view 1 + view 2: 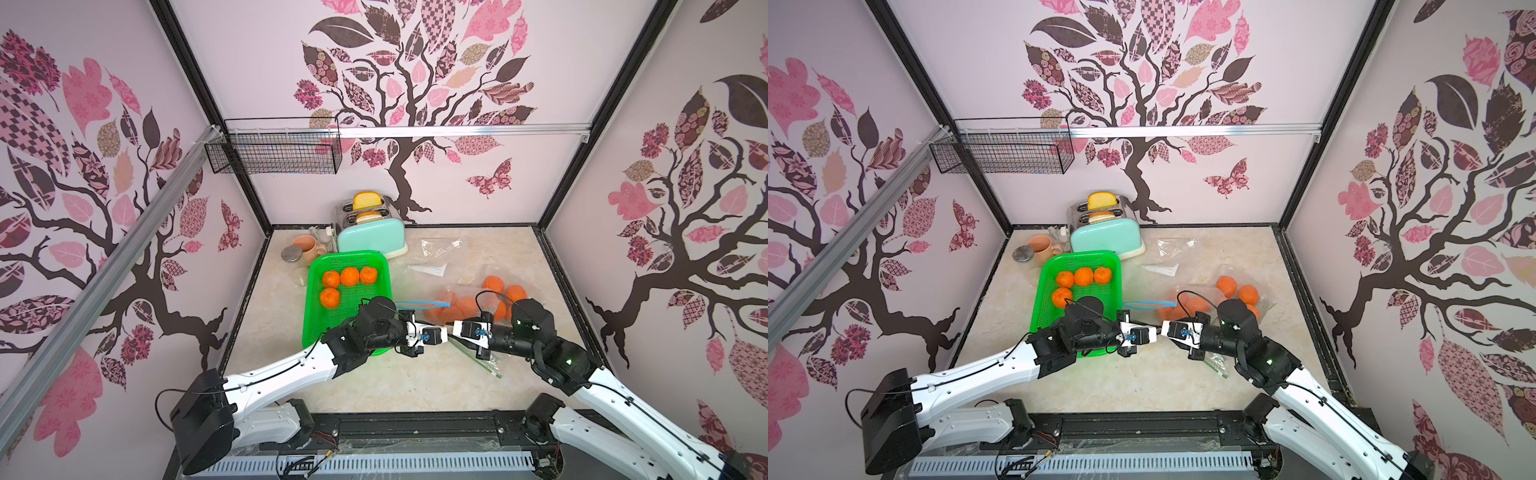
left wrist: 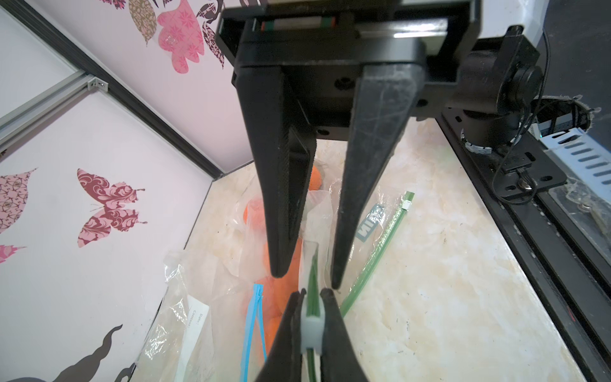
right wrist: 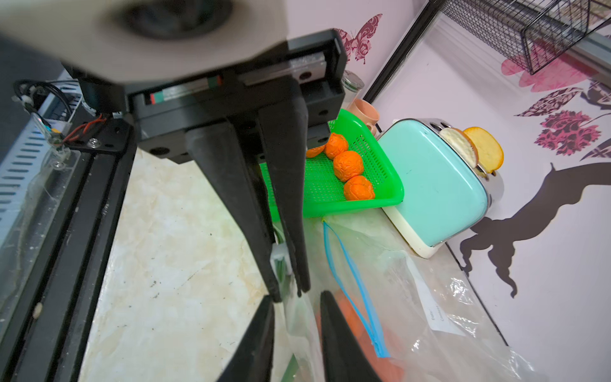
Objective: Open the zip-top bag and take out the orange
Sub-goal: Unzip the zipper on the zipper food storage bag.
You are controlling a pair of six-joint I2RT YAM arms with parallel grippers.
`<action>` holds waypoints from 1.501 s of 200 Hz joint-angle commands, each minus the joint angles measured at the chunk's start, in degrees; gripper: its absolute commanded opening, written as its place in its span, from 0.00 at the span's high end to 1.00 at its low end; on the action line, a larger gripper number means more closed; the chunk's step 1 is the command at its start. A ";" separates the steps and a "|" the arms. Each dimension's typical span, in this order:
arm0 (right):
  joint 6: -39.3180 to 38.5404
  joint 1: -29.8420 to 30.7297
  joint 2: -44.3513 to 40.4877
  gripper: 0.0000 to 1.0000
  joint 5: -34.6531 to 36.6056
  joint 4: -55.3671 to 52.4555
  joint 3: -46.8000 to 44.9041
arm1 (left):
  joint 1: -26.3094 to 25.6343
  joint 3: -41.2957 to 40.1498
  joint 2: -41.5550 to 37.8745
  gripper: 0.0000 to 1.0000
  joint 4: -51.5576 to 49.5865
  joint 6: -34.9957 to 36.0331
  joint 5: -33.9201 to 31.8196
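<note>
The zip-top bag (image 2: 322,211) is thin clear film, limp and likely slippery. It weighs almost nothing itself, so it will probably bunch and slide instead of resisting a pull. Its mouth is held up well above the table (image 1: 374,386), on the right half near the front. The stiffest parts to take hold of are the green zip strip (image 2: 378,251) along its mouth and the small white slider (image 2: 310,325) riding on it. The left gripper (image 2: 313,292) is pinched shut on that slider. The right gripper (image 2: 306,280) faces it tip to tip, jaws apart on either side of the film and strip just beside the slider, with nothing clamped yet. That looks the right place to brace, since a grip further back on loose film would likely only stretch it. The oranges (image 1: 493,284) show through the plastic beyond. They look round, wrinkled and light, apt to roll, and best taken across the middle. A second bag (image 1: 422,306) with a blue zip overlaps here, so I cannot tell which bag holds which fruit. Just left stands a green basket (image 1: 330,328) holding four more.
</note>
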 commanded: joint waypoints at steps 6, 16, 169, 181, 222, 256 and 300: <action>0.73 0.37 0.54 0.76 -2.82 0.44 2.43 | 0.31 1.57 -0.66 1.00 0.27 -0.70 1.14; 0.90 0.30 0.34 0.79 -3.09 0.36 2.39 | 0.31 1.43 -0.64 1.00 0.31 -0.64 1.09; 12.92 0.30 -10.32 1.00 4.67 17.85 -7.05 | 0.31 2.85 -1.18 1.00 -1.24 -7.96 -6.12; 15.17 0.30 -13.84 1.00 8.57 21.49 -9.22 | 0.31 3.02 -1.28 1.00 -1.21 -8.78 -6.35; 17.90 0.30 -19.08 1.00 15.64 20.89 -9.09 | 0.31 3.11 -2.98 1.00 -1.54 -12.90 -9.48; 18.92 0.30 -21.15 1.00 17.10 22.43 -9.65 | 0.31 3.63 -3.75 0.99 -3.29 -15.17 -10.37; 19.15 0.30 -22.55 1.00 18.37 21.95 -10.20 | 0.23 2.64 -6.66 0.99 -7.79 -20.08 -14.85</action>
